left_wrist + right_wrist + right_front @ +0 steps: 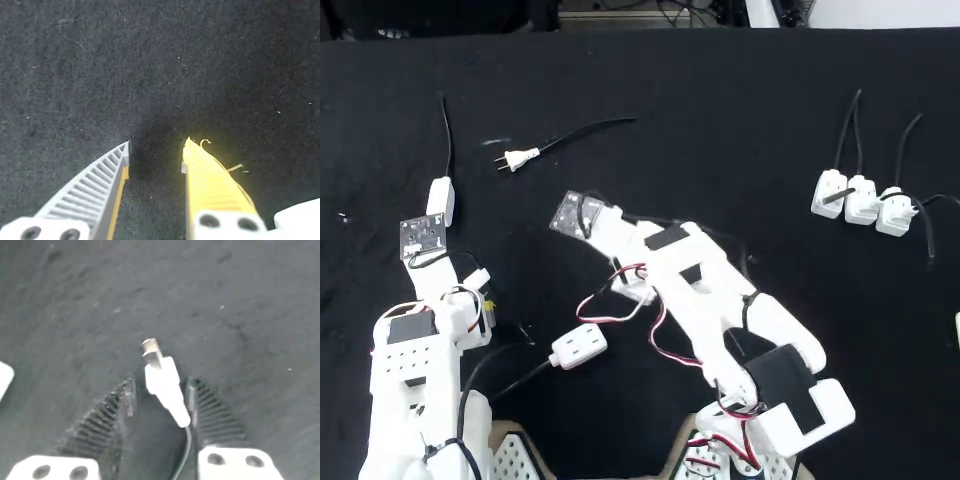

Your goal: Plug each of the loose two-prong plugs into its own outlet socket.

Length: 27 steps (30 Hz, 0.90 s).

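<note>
Left gripper (155,150), at the table's 8 o'clock, hangs with jaws open over black cloth (150,60). A loose two-prong plug (520,158) lies at 11 o'clock. An outlet socket (578,347) sits at 6 o'clock. Right gripper (160,383), near centre, has its jaws parted around a second plug (162,377), unclamped. Three corded white blocks (861,200) sit at 3 o'clock.

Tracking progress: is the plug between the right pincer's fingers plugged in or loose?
Loose. The plug has its prongs bare over the black cloth, with no socket on them.
</note>
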Available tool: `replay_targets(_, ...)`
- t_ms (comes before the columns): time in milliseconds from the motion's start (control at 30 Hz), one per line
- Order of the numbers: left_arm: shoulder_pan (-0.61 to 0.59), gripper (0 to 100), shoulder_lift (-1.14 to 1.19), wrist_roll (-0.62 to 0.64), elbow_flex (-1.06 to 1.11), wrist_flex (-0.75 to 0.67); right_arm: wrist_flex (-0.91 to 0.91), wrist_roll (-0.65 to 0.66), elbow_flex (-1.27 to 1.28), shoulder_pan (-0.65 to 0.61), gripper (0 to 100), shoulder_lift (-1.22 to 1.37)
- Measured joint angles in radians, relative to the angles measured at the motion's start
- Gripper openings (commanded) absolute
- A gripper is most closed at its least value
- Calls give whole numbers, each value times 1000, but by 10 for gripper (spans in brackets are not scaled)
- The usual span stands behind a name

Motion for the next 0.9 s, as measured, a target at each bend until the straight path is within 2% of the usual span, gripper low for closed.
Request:
replay_targets(300, 0, 181, 0, 0, 0, 0, -5, 158, 0, 29, 169, 0)
replay_targets(433, 0, 181, 0, 0, 0, 0, -77, 169, 0, 60, 23, 0)
replay_targets(700, 0, 181, 0, 0, 0, 0, -118, 167, 0, 78, 10, 14)
replay_targets(900, 0, 181, 0, 0, -2, 0, -11, 2, 69, 64, 10, -273)
